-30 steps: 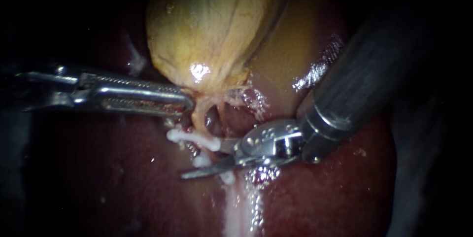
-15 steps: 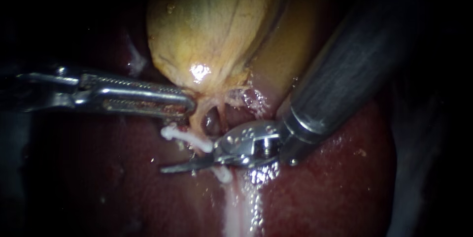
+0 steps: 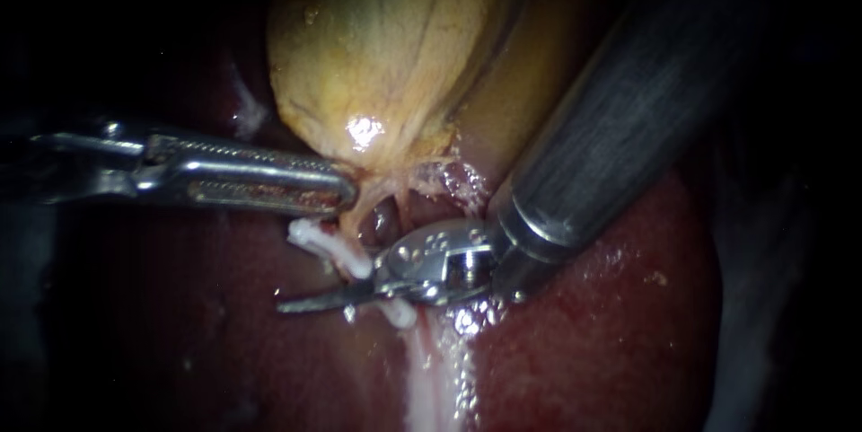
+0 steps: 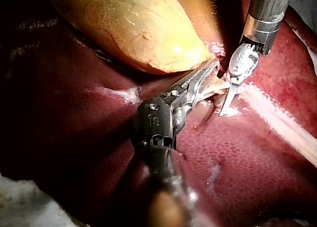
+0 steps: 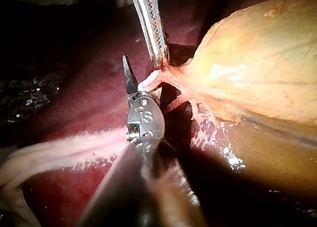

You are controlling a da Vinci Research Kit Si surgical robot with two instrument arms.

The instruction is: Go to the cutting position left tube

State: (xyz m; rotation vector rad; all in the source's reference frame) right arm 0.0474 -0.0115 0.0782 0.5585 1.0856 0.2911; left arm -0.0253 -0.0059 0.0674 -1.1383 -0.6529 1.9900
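Note:
The yellow gallbladder (image 3: 386,46) lies on the dark red liver (image 3: 584,342). My left instrument (image 3: 346,191) comes in from the left and is shut on the gallbladder's neck. From that neck the tan left tube (image 3: 356,216) runs down, carrying a white clip (image 3: 328,251); a second white clip (image 3: 398,312) sits lower. My right instrument (image 3: 323,290), with thin blades, reaches across the tube between the two clips. Its lower blade shows beyond the tube; the upper one is mostly hidden behind the clip. In the right wrist view a blade (image 5: 130,73) stands beside the pale tube (image 5: 148,81).
A pale, shiny band (image 3: 435,378) runs down the liver below the clips. A dark hollow (image 3: 388,221) opens just right of the tube. The right instrument's thick shaft (image 3: 611,136) covers the tissue at the upper right.
My right instrument has slid left, its blade tip passing beyond the tube, and its shaft has followed. The upper clip has shifted slightly left. The left instrument has held still.

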